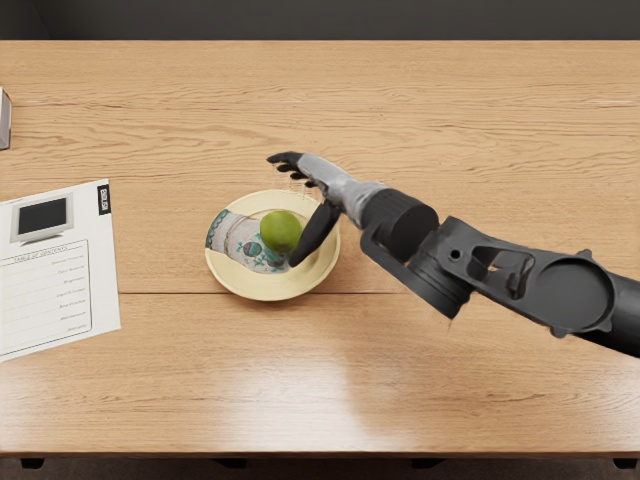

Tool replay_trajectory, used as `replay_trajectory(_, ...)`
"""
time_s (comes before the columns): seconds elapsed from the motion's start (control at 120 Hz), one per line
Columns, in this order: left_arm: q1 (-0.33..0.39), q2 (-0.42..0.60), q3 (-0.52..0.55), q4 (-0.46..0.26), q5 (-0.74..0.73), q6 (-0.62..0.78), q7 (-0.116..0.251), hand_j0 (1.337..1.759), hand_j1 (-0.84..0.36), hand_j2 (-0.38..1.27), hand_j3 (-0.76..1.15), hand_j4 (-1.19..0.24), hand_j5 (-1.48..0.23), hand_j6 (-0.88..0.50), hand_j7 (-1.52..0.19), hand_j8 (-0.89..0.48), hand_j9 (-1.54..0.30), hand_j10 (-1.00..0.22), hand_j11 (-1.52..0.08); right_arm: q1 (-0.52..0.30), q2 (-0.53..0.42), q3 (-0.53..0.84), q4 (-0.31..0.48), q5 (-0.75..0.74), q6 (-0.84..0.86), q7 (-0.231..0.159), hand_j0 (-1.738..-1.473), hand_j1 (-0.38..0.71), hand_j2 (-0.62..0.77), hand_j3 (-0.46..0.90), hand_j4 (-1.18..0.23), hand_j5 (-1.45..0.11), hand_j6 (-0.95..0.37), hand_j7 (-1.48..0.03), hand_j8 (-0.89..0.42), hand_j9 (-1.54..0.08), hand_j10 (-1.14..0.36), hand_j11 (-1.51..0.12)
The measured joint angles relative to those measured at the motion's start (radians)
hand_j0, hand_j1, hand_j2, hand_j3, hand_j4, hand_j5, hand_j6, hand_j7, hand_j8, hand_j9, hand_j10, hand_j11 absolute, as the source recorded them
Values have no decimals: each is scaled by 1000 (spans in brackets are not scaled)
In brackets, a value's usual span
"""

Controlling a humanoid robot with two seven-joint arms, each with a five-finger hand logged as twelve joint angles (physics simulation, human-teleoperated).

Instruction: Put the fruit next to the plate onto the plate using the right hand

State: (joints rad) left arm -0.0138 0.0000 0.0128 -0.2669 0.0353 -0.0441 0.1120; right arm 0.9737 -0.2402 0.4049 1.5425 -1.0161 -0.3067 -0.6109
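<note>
You've got bright, even light here, looks like it's coming from overhead. There's a pale sheen on the desk [340,395] towards the front edge. Shadows are soft and faint, just a thin one hugging the plate [262,293] rim. Everything's crisp edge to edge, desk lines straight, and the strip behind is dark.
</note>
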Motion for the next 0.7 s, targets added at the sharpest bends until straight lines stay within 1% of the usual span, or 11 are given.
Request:
replay_trajectory(0.05, 0, 0, 0, 0, 0, 0, 0, 1658, 349, 0, 0, 0, 0, 0, 0, 0, 0, 0, 0, -6, -7, 39, 1, 33, 45, 0, -1658, -231, 3, 0, -116, -153, -117, -151, -100, -153, -98, -153)
replay_trajectory(0.1, 0, 0, 0, 0, 0, 0, 0, 1658, 349, 0, 0, 0, 0, 0, 0, 0, 0, 0, 0, -28, -18, 102, 2, 70, 127, 0, -1658, -249, 1, 0, -97, -128, -98, -127, -85, -128, -83, -128)
replay_trajectory(0.2, 6, 0, 2, 0, 0, 0, 0, 1658, 349, 0, 0, 0, 0, 0, 0, 0, 0, 0, 0, -122, -55, 308, 2, 190, 407, 0, -1658, -274, -1, 0, -71, -93, -72, -92, -64, -93, -63, -93)
replay_trajectory(0.267, 4, 0, 2, 0, 0, 0, 0, 1658, 349, 0, 0, 0, 0, 0, 0, 0, 0, 0, 0, -167, -114, 396, 2, 301, 569, 0, -1658, -285, -2, 0, -60, -78, -60, -77, -54, -78, -53, -78)
replay_trajectory(0.375, 12, 0, 2, 0, 0, 1, 1, 1658, 349, 0, 0, 0, 0, 0, 0, 0, 0, 0, 0, -205, -257, 495, 0, 519, 784, 0, -1658, -297, -4, 0, -47, -61, -48, -61, -44, -62, -44, -61)
replay_trajectory(0.442, 12, 0, 3, 0, 0, 3, 1, 1658, 349, 0, 0, 0, 0, 0, 0, 0, 0, 0, 0, -218, -341, 529, -3, 624, 847, 0, -1658, -302, -4, 0, -42, -55, -43, -55, -40, -55, -40, -55)
replay_trajectory(0.517, 11, 0, 3, 0, 0, 3, 1, 1658, 349, 0, 0, 0, 0, 0, 0, 0, 0, 0, 0, -228, -414, 549, -5, 696, 883, 0, -1658, -306, -4, 0, -38, -50, -39, -50, -37, -50, -36, -50)
replay_trajectory(0.608, 12, 0, 3, 0, 0, 4, 1, 1658, 349, 0, 0, 0, 0, 0, 0, 0, 0, 0, 0, -234, -464, 560, -9, 738, 903, 0, -1658, -309, -5, 0, -35, -46, -35, -45, -34, -46, -34, -46)
replay_trajectory(0.7, 27, 0, 4, 0, 0, 4, 1, 1658, 349, 0, 0, 0, 0, 0, 0, 0, 0, 0, 0, -237, -487, 564, -18, 755, 912, 0, -1658, -311, -5, 0, -33, -43, -33, -43, -32, -43, -32, -43)
